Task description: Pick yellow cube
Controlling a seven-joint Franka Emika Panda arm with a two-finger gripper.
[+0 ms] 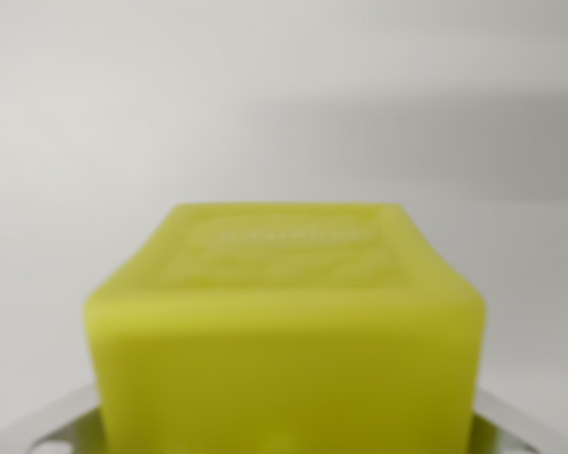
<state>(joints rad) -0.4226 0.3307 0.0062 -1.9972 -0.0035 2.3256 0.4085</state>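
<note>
Close wrist view of a yellow-green cube with pale grey hand parts at its lower corners.

A blurred, matte yellow-green plastic cube filled the lower middle of the wrist view, seen very near and out of focus. Its top face carried a faint raised or embossed pattern, too soft to read. Its front face ran down past the bottom edge of the frame. Pale grey-white parts of the hand showed at the bottom, one at the wrist view's left corner and one at its right corner, each just beside the cube's lower edge. Whether the hand's fingers pressed on the cube or stood apart from it could not be told. Behind the cube lay a plain, whitish-grey background with a soft darker band across the wrist view's right.
</note>
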